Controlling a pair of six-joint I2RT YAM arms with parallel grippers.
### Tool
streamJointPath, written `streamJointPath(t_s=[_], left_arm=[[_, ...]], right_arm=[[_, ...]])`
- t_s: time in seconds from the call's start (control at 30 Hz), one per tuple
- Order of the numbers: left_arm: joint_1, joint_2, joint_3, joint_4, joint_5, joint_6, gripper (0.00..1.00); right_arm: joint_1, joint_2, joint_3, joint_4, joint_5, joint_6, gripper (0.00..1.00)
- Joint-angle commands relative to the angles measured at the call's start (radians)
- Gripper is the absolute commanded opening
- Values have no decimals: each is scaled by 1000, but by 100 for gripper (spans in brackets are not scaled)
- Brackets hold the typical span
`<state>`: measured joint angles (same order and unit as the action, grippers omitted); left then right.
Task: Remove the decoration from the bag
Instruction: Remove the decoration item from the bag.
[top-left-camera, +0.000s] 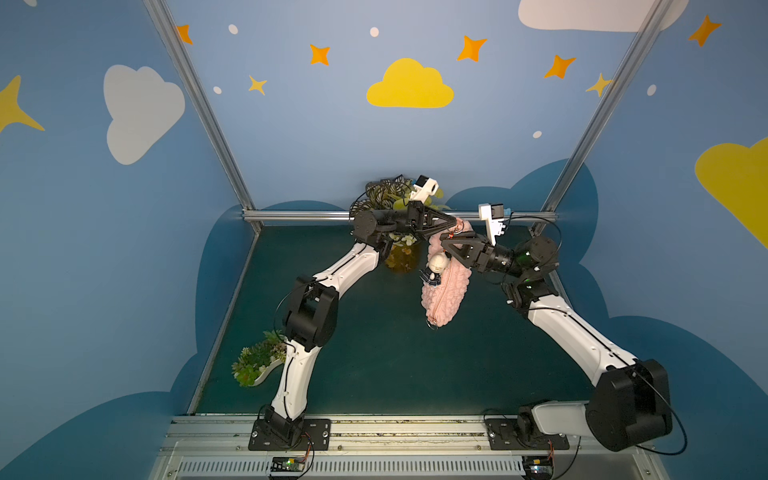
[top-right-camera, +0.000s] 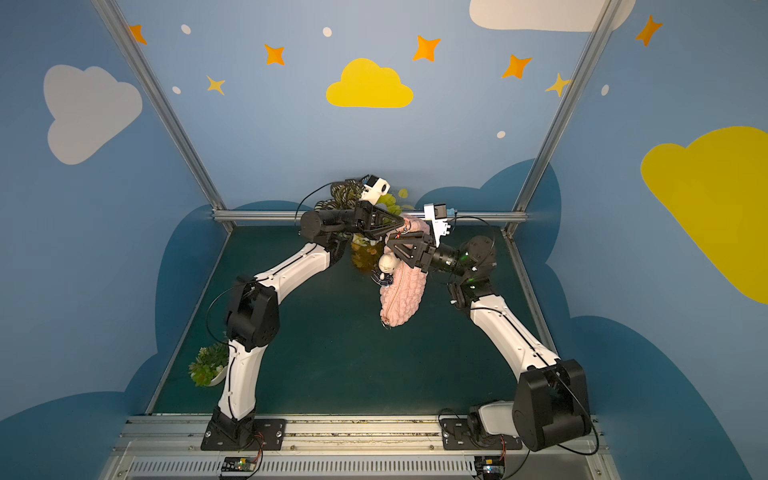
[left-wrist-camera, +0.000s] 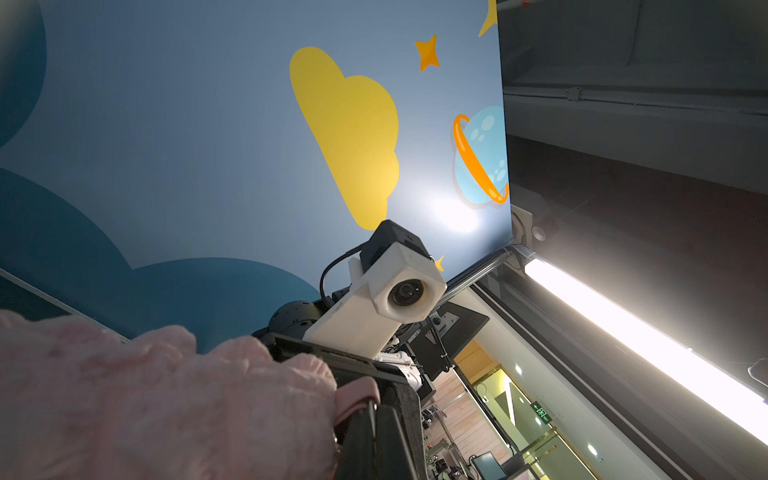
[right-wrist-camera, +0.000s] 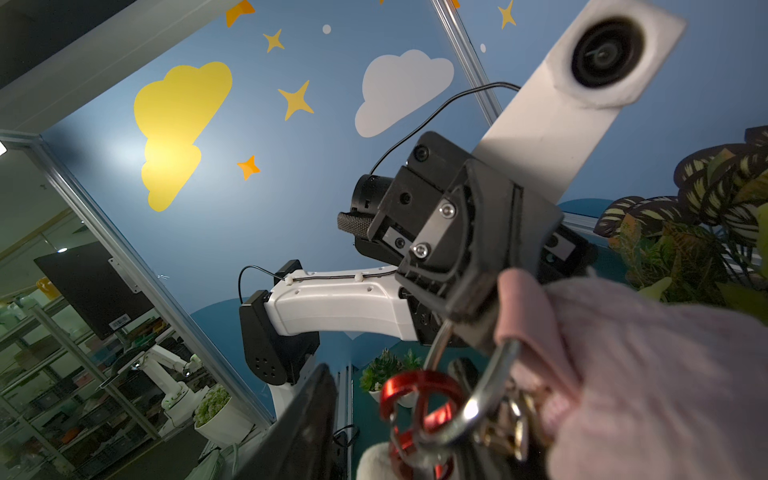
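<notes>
Bag: a puffy pink pouch (top-left-camera: 446, 291) hangs in the air over the far middle of the dark green tabletop (top-left-camera: 374, 365).
Left end effector: (top-left-camera: 453, 225) clamped shut on the bag's pink tab (right-wrist-camera: 523, 299) at its top end. This likely lets the bag dangle free and leaves its hardware open to reach.
Decoration: a small cream doll (top-left-camera: 437, 263) in a dark skirt dangles against the bag's upper left side. It is not yet off, joined through a red clasp (right-wrist-camera: 415, 395) and a metal ring (right-wrist-camera: 490, 399).
Right end effector: (top-left-camera: 444, 240) comes in from the right, just below the left one. Its jaws are partly apart with the clasp between them; whether they press on it cannot be told.
Likely step: working the clasp off the ring.
Background: an amber vase of foliage (top-left-camera: 401, 262) at the far side, and a small potted plant (top-left-camera: 257, 365) near left.
</notes>
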<state>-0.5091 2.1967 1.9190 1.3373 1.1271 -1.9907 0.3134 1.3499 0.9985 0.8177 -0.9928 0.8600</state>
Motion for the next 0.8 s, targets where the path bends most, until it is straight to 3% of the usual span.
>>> streamJointPath(t_s=[0.0,0.77], left_arm=[[-5,3,52,65,-47,-7,2],[0,13,80,65,-45,-13,2]], right_arm=[[-1,-9,-12,54,-24,7,48],[-27,-61,-66,56,2,16,40]])
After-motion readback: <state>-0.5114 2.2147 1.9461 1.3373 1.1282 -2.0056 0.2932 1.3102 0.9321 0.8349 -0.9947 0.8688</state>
